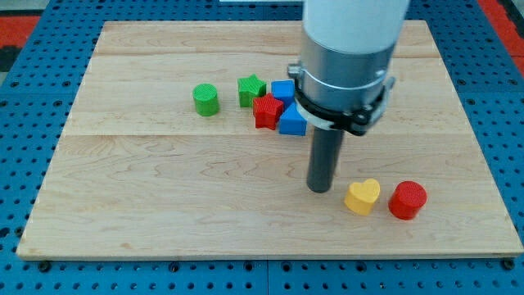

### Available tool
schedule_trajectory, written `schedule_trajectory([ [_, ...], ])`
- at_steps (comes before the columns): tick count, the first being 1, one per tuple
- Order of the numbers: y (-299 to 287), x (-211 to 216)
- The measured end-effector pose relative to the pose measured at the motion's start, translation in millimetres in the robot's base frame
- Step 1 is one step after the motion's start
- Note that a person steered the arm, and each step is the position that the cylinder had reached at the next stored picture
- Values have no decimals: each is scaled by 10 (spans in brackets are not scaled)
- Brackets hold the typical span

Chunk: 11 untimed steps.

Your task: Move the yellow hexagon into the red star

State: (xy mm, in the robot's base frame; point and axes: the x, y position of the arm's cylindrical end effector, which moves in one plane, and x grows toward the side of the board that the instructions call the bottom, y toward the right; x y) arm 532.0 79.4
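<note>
Nearest the view's bottom sit a red cylinder (408, 200) and, just to its left, a yellow heart-shaped block (362, 197); no yellow hexagon can be made out. Just left of the yellow block, apart from it, my tip (319, 189) rests on the wooden board (147, 197); the rod has no jaws. Farther up, the red star (268, 111) touches two blue blocks (288, 106), with a green star (250, 90) and green cylinder (206, 99) to the left.
</note>
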Motion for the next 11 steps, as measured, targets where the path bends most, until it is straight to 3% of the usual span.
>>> schedule_trajectory([
  [1,309,-36],
  [4,368,-1390],
  [8,-1075,-1315],
  [9,-1394,-1082],
  [11,-362,-989],
])
